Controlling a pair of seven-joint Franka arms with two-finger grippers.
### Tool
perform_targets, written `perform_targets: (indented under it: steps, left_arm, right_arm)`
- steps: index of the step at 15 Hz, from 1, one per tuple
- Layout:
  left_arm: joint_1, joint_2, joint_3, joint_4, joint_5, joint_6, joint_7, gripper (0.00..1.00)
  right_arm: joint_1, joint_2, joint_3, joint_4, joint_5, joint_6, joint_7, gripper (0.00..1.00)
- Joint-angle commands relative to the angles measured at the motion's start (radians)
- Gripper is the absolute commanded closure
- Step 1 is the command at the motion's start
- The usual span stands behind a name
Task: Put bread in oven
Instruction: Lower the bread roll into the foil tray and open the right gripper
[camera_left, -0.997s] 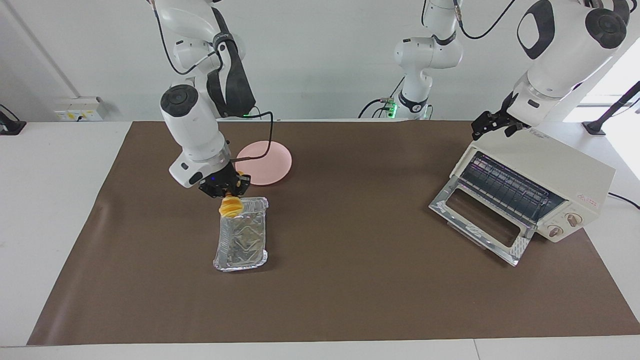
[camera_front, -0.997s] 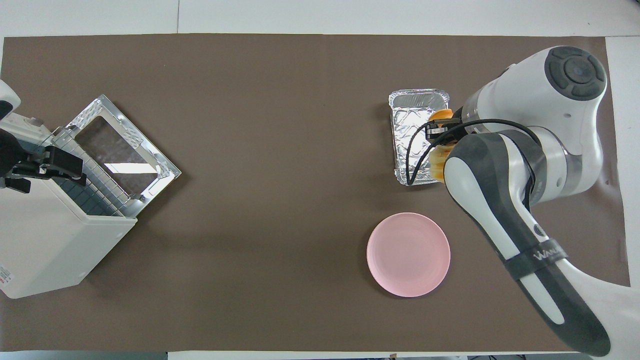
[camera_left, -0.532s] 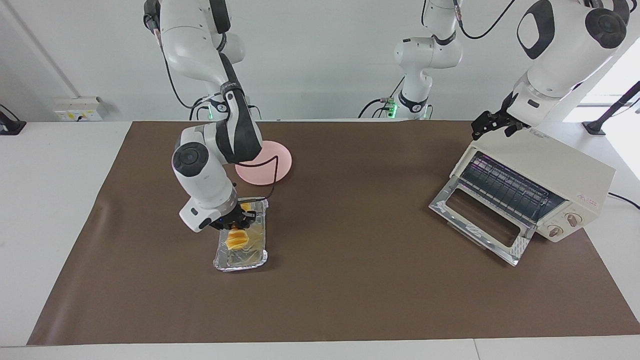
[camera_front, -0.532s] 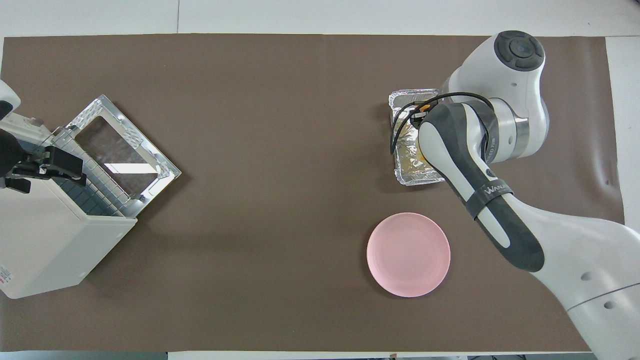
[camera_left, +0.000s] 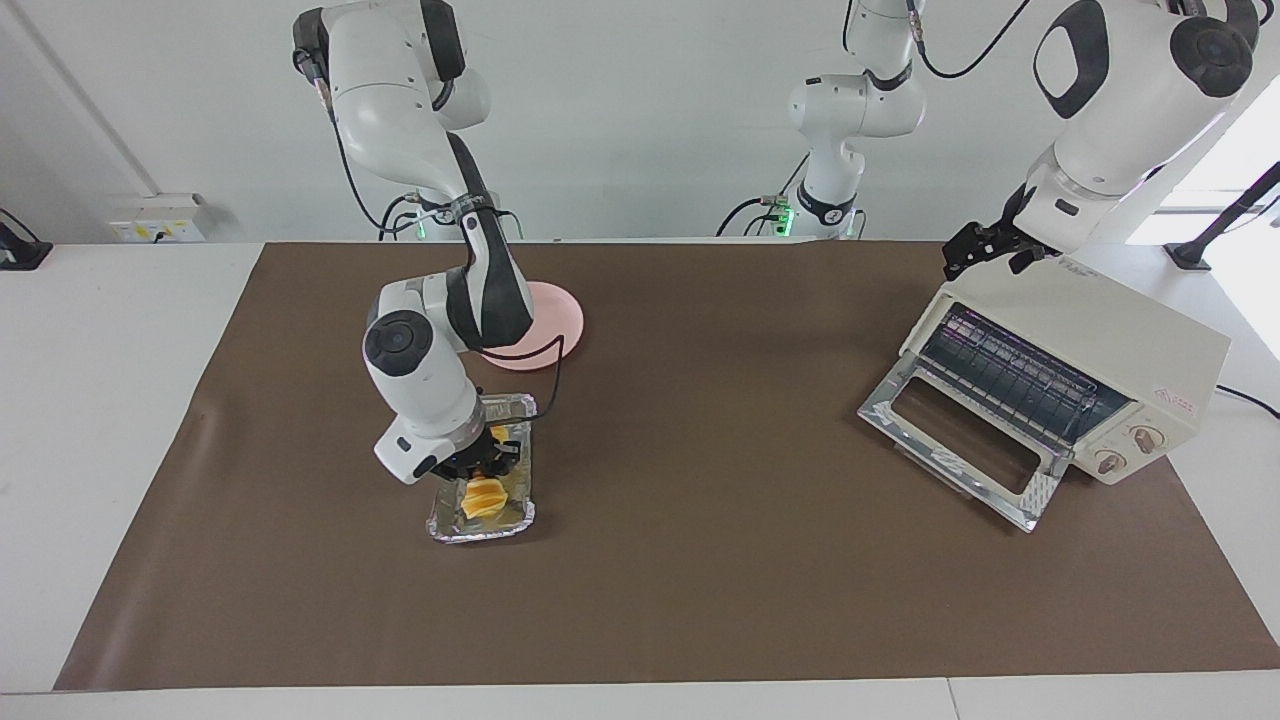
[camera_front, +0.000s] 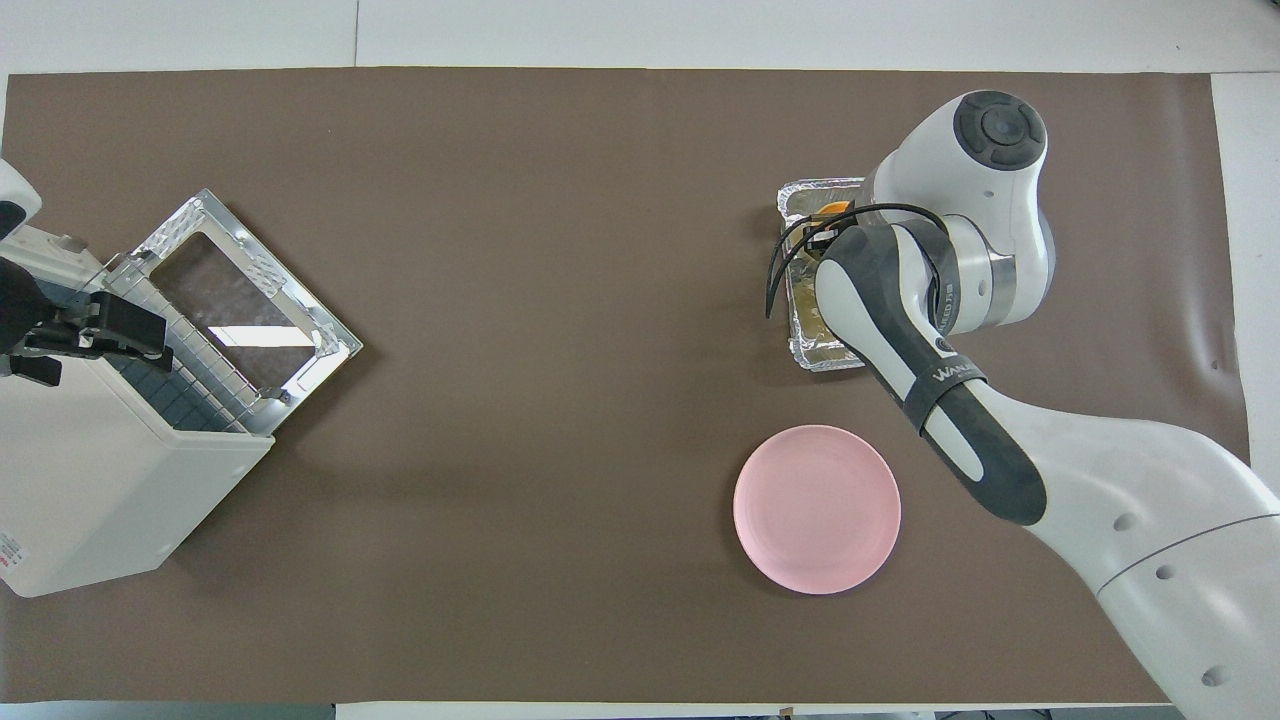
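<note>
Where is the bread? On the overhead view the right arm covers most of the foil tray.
Observer: The bread hangs from the right claw, which is shut on it.
Operator: Is it down in the tray?
Observer: Its lower end is inside the foil tray, at the end farther from the robots. I cannot tell whether it touches the tray's floor.
Operator: Anything in the oven already?
Observer: No. Seen from the front, the oven has a bare wire rack.
</note>
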Motion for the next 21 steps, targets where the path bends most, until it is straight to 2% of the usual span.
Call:
perform_targets:
  steps: [1, 2, 5, 10, 14, 18, 21]
  left_arm:
    - [0.000, -0.010, 0.004, -0.001, -0.004, 0.007, -0.001, 0.00]
    - [0.000, -0.011, 0.004, -0.001, -0.004, 0.005, -0.001, 0.00]
    - [0.000, -0.011, 0.004, -0.001, -0.004, 0.007, -0.001, 0.00]
    - [0.000, -0.010, 0.004, -0.001, -0.004, 0.007, -0.001, 0.00]
    - [0.000, -0.011, 0.004, -0.001, -0.004, 0.007, -0.001, 0.00]
    - [0.000, -0.010, 0.004, -0.001, -0.004, 0.007, -0.001, 0.00]
    - [0.000, -0.010, 0.004, -0.001, -0.004, 0.007, -0.001, 0.00]
  right_arm:
    - [-0.004, -0.021, 0.004, -0.050, 0.005, 0.036, -0.024, 0.57]
    - [-0.004, -0.021, 0.004, -0.046, 0.005, 0.033, -0.023, 0.01]
    - [-0.003, -0.021, 0.006, -0.018, 0.017, -0.013, -0.015, 0.00]
    - [-0.013, -0.041, 0.007, 0.109, 0.020, -0.194, 0.015, 0.00]
    - [-0.056, -0.080, 0.000, 0.114, 0.008, -0.243, 0.003, 0.00]
    - [-0.098, -0.093, -0.002, 0.051, 0.000, -0.190, -0.060, 0.00]
    - [-0.102, -0.116, -0.002, -0.093, 0.000, -0.041, -0.075, 0.00]
